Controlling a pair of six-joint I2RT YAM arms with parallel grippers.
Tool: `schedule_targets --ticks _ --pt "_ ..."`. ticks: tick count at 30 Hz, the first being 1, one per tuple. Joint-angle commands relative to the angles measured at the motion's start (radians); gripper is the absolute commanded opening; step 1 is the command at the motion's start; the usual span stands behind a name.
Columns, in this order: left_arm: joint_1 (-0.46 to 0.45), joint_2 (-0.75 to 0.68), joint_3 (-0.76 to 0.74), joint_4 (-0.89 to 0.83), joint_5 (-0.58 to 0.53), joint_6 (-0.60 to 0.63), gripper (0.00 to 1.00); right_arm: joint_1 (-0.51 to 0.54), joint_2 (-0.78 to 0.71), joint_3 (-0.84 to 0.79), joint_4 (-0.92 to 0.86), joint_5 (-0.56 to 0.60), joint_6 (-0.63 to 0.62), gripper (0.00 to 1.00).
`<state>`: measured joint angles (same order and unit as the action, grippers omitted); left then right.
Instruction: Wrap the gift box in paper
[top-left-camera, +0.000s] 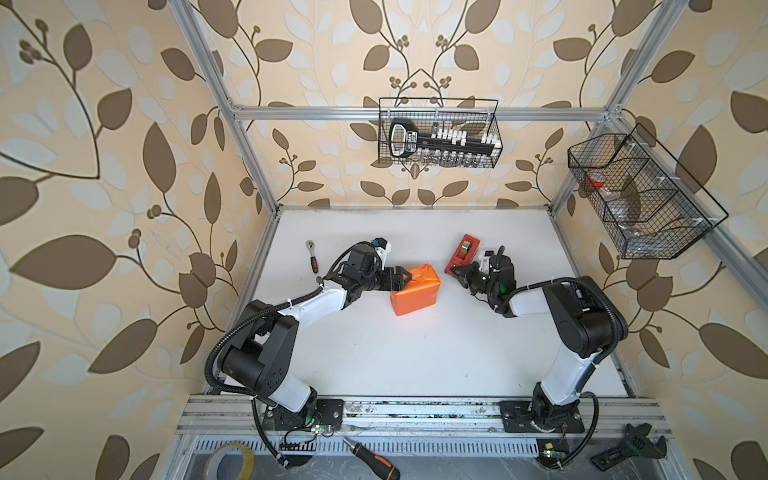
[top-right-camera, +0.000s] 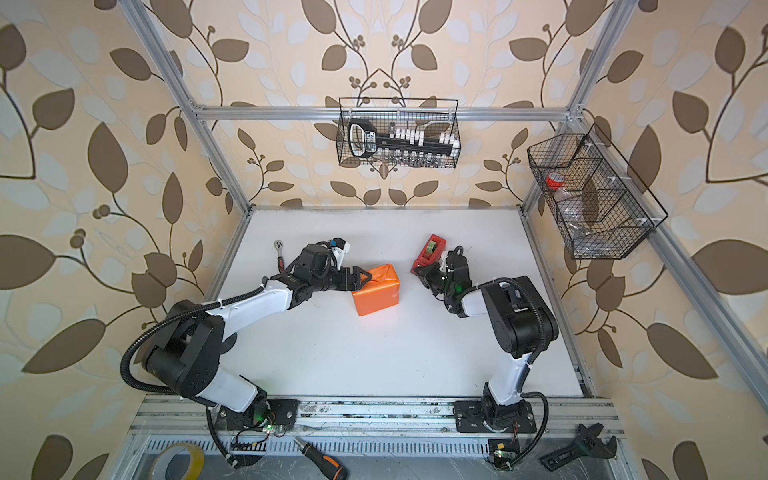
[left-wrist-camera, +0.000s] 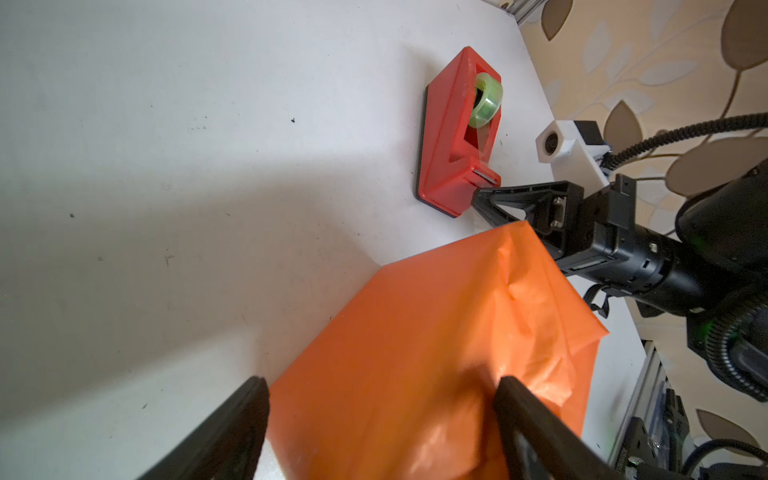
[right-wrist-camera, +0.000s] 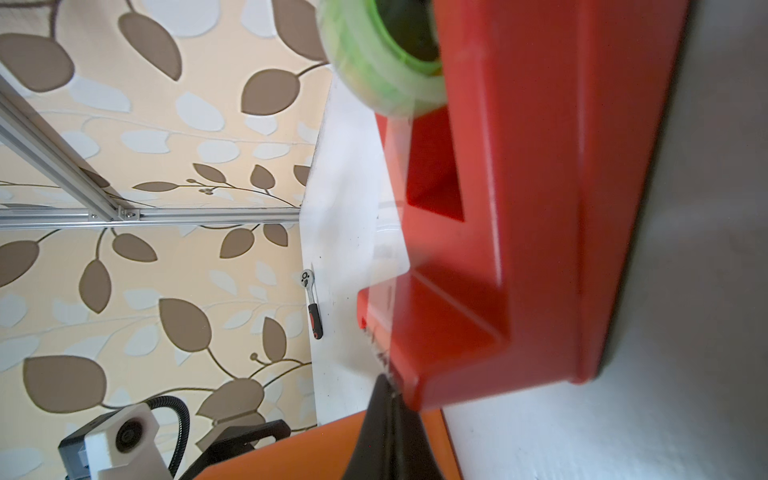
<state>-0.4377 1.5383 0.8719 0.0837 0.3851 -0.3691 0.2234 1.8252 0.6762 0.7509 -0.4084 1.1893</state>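
Paper (top-left-camera: 415, 289), bright orange face out, is folded round the gift box. The parcel sits mid-bench, a bit toward the back. The box itself is hidden.

Handling, my guess: light, stiff core under a thin, slick, creased skin. Folds will spring open if let go and tear if pinched hard. Best held by pressing flat on the end fold or squeezing the box's side faces, not loose corners.

Left pincer (top-left-camera: 402, 277) is released, jaws spread wide at the parcel's left end, one finger (left-wrist-camera: 523, 411) over the paper, the other beside it.

Right pincer (left-wrist-camera: 478, 193) is clenched, tip at the cutter of the red tape dispenser (top-left-camera: 463, 251), just right of the parcel. Can't tell if tape is caught.

Bench (top-left-camera: 415, 357) is white, scuffed. A ratchet (top-left-camera: 311, 257) lies far left. Leaf wallpaper and wire baskets on the frame.
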Motion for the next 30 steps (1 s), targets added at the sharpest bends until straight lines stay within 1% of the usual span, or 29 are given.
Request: schedule_targets --ticks 1,12,20,30 --pt "0.002 0.005 -0.040 -0.114 -0.043 0.034 0.86 0.025 0.038 -0.026 -0.039 -0.009 -0.028 0.00" --pt "0.002 0.009 -0.038 -0.111 -0.043 0.033 0.86 0.028 0.051 -0.022 -0.077 0.015 -0.075 0.00" --pt "0.002 0.011 -0.038 -0.110 -0.041 0.032 0.86 0.025 0.055 -0.022 -0.180 0.086 -0.172 0.00" --pt "0.002 0.012 -0.039 -0.108 -0.040 0.034 0.86 0.020 -0.013 0.032 -0.380 0.178 -0.342 0.00"
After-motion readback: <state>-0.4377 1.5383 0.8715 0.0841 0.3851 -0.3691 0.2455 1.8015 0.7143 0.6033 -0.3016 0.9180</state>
